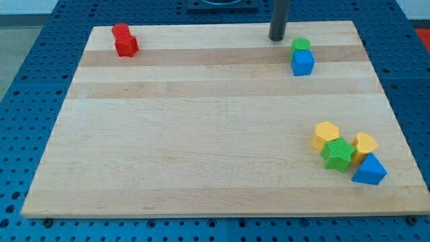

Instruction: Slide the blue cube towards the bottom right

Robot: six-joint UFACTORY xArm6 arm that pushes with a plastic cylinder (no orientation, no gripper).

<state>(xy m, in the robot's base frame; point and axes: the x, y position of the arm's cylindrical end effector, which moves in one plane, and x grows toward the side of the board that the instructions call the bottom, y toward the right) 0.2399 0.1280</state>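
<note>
Camera view: pale wooden board (pixel 201 134) lying on a blue perforated table (pixel 27 87). Arm ends in a straight dark rod, no claw fitted, so nothing to open, close or grasp. My tip (pixel 277 39) sits near the view's top edge of the board, right of centre, just up and to the view's left of the green cylinder block (pixel 301 45), a small gap between them, not touching.

Blue cube block (pixel 302 63) is in the view's upper right part of the board, directly below the green cylinder and touching it. Tip is apart from the blue cube, up-left of it.

Two red blocks at the view's top left: a red cylinder-like block (pixel 120 31) touching a chunkier red block (pixel 126 46) below it; exact shapes hard to tell.

Cluster at the view's bottom right: yellow hexagon-like block (pixel 325 134), green star-like block (pixel 338 154), second yellow block (pixel 365 144) possibly heart-shaped, blue triangular block (pixel 369 170). All four packed together, neighbours touching. Cluster well apart from the blue cube.
</note>
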